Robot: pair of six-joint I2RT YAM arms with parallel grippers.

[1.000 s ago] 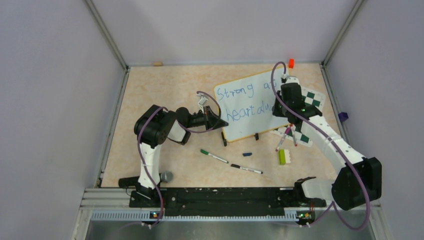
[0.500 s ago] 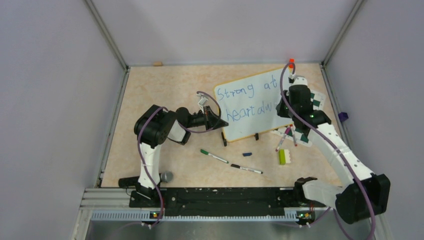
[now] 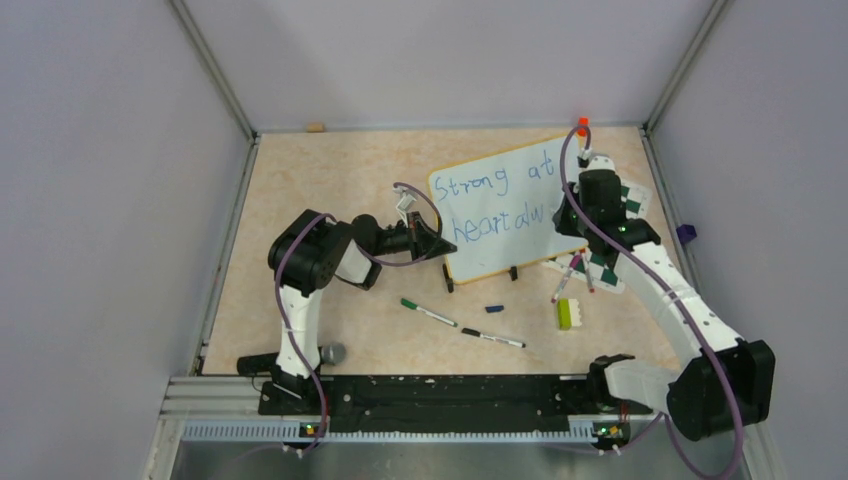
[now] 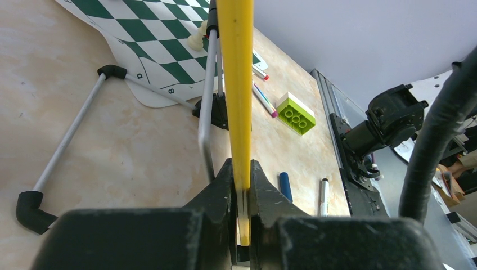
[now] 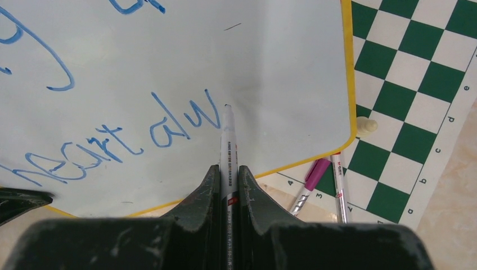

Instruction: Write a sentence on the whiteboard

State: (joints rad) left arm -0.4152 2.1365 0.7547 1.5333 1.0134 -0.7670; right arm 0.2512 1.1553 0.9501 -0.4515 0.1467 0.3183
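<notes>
1. Beige marbled tabletop [image 3: 320, 190] between grey walls carries the whiteboard [image 3: 500, 215] right of centre, propped tilted on its black feet, its right corner over the chessboard [image 3: 630, 205].
2. The left gripper [image 4: 241, 185] is clamped tight on the board's yellow rim at its near left edge.
3. The right gripper [image 5: 228, 174] is closed on a white marker [image 5: 229, 135], whose tip hovers just off the board just after "alw".
4. The sentence [image 5: 112, 140] reads "Strong at" above "heart alw" in blue.
5. A green-capped pen [image 3: 428, 312], a black-capped pen [image 3: 492, 338] and a green brick [image 3: 565, 314] lie nearer than the board.
</notes>
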